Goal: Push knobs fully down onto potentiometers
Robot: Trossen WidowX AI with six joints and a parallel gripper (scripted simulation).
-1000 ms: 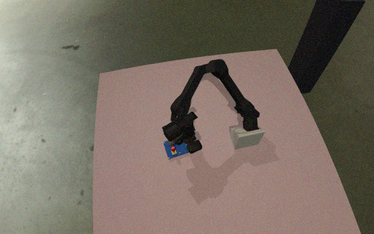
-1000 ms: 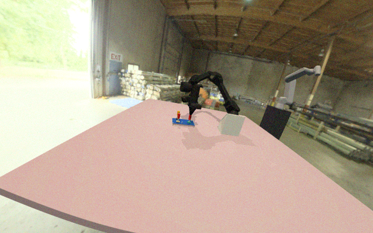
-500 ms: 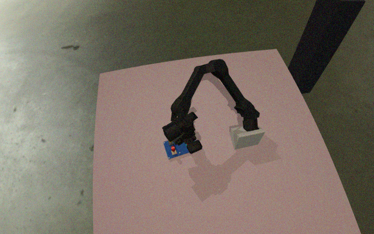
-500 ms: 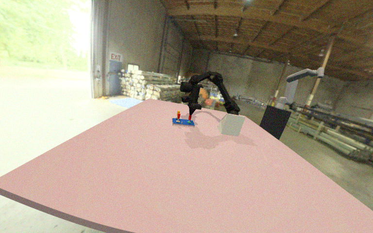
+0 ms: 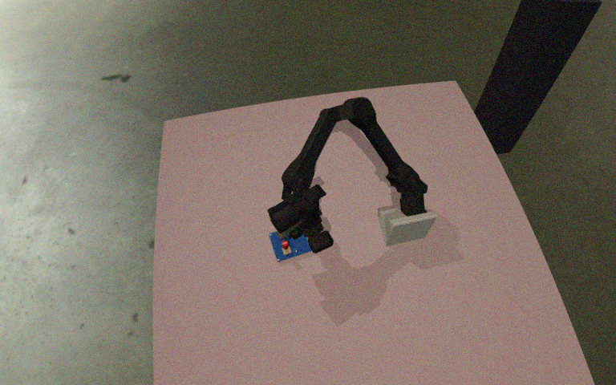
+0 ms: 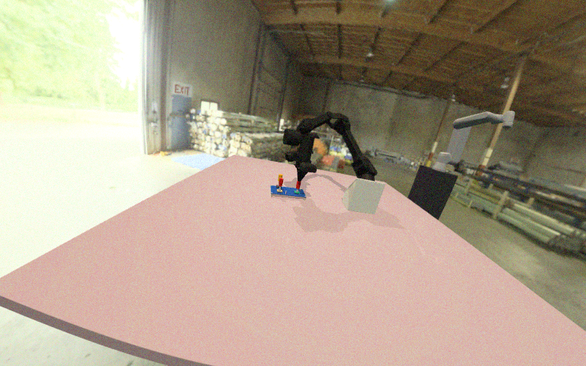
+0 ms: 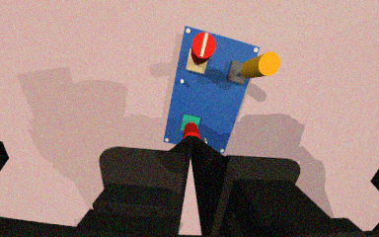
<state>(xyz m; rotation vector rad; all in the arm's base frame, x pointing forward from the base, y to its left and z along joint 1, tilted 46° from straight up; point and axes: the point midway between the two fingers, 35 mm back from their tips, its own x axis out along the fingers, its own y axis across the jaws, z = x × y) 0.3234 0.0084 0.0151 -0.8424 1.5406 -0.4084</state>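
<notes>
Arm (image 5: 313,145) arched over blue board (image 7: 207,106), gripper (image 7: 190,144) (fingers pressed together) atop red knob (image 7: 191,131).

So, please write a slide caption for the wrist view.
Shut gripper presses the red knob over the green potentiometer on the blue circuit board.
</notes>
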